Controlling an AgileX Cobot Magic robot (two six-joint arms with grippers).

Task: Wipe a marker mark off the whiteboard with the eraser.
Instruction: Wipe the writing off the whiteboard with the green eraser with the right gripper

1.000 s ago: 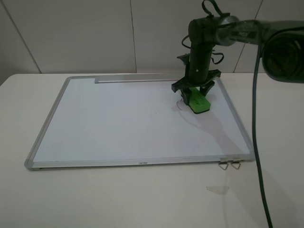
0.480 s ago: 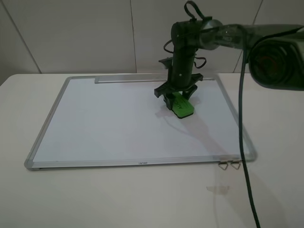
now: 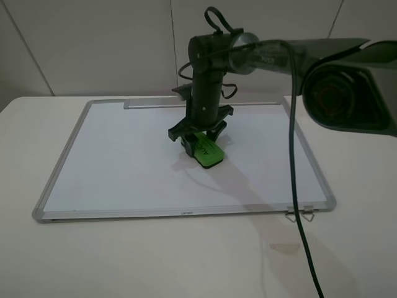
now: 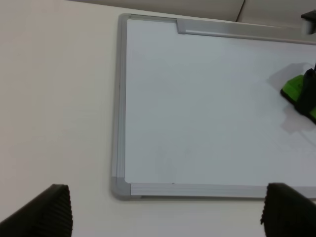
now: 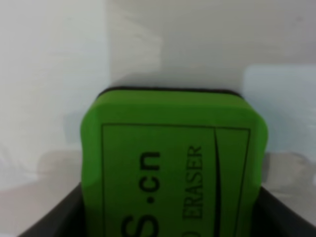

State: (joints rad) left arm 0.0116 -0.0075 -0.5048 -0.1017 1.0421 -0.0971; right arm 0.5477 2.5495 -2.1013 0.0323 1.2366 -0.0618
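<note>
A glossy black cylindrical right arm (image 3: pixel 206 81) is seen, a thin dark cable (image 3: pixel 293 155) is trailed from it, and ribbed black fingers (image 4: pixel 52 211) are borne by the left hand (image 4: pixel 168 215).

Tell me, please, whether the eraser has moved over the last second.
Yes. Gripped by the right end effector, the eraser slid left across the whiteboard, away from its right frame edge toward the middle, in the exterior high view.

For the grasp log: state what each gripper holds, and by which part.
Right gripper clamps the eraser by its long sides, one end protruding. Left gripper holds nothing.
</note>
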